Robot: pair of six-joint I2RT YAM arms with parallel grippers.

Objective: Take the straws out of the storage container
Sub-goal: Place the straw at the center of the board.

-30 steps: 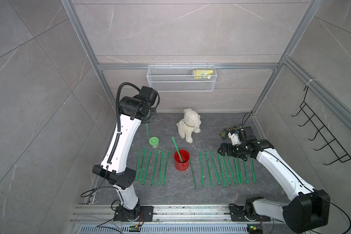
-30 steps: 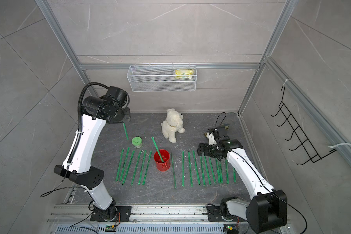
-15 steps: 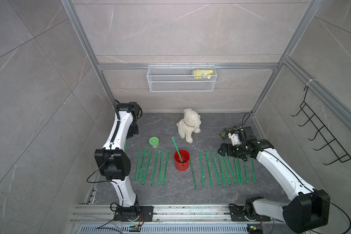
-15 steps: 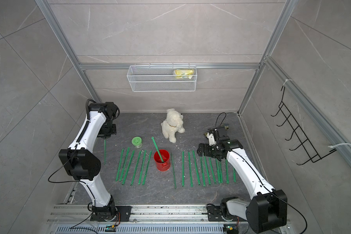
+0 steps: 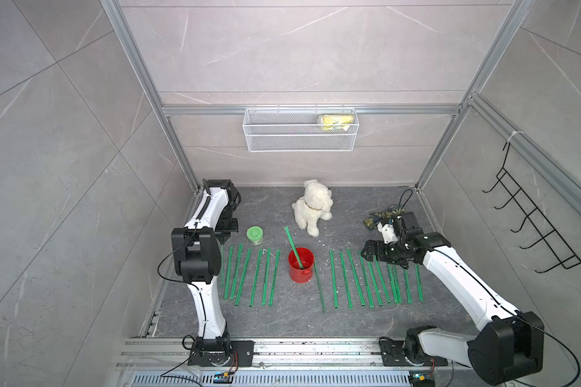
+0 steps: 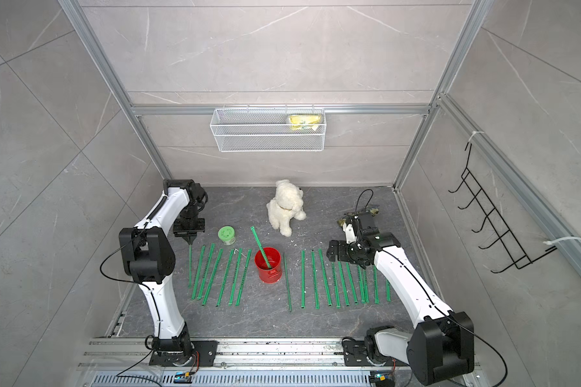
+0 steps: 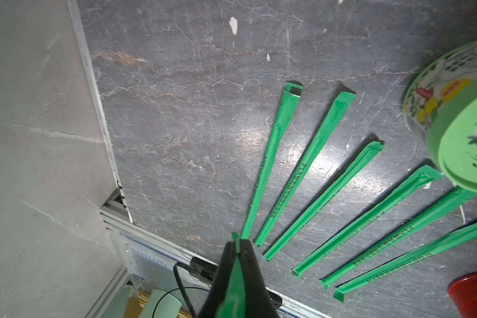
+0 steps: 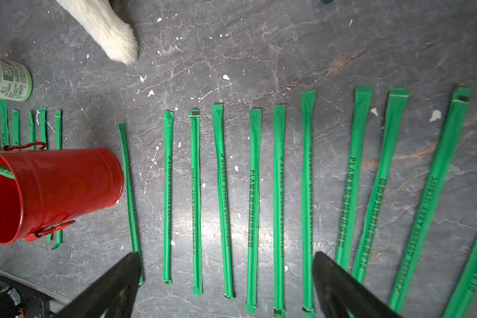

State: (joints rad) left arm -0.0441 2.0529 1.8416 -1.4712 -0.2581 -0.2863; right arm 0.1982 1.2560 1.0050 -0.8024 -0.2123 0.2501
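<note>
One straw is left in the storage container, which stands near the middle of the desk; it is leaned toward 11 o'clock over the rim. Reckoned from the container in a top view, a left row of six straws is laid at 9 o'clock and a longer right row at 3 o'clock. The left end effector is closed on the top end of a held straw, which is hung upright just beyond the left row's outer edge. Whether its lower tip is touching the desk cannot be told. The right end effector is held wide open and empty, low above the right row.

If the held straw is let go while upright, it may be toppled across its neighbours or toward the gap at the desk's 9 o'clock edge. The green jar, at 10 o'clock, could be knocked by the left arm. The container looks light, so it might be tipped or dragged if the remaining straw is pulled along its lean instead of straight up. In that case the nearest straw, lying just beside it at 3 o'clock, would be scattered. The right row could be swept aside if the open jaws are lowered.
</note>
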